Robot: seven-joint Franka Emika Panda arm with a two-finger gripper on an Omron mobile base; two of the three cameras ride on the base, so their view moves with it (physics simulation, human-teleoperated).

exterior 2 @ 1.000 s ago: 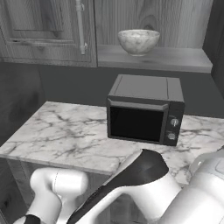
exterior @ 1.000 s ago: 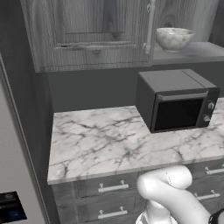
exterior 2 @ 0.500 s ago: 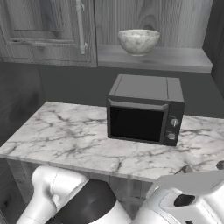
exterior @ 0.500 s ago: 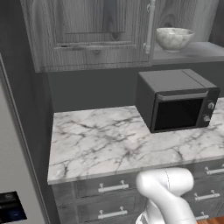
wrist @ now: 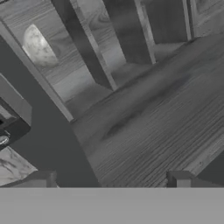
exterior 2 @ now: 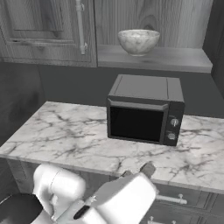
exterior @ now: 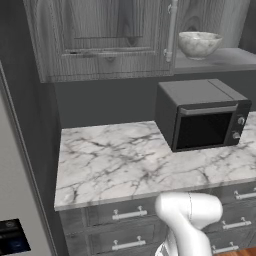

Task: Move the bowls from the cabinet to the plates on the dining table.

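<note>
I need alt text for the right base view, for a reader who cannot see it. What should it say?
A white marble-look bowl sits on an open grey wood shelf of the wall cabinet, right of its closed door with a silver bar handle. Below, a black microwave stands on a marble counter; the white robot arm fills the bottom.

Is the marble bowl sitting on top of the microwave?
No, the marble bowl sits on the cabinet shelf above the microwave.

Your two base views flank the arm, facing twelve o'clock, sharing the microwave; your hand view sits well back from the cabinet.
</note>
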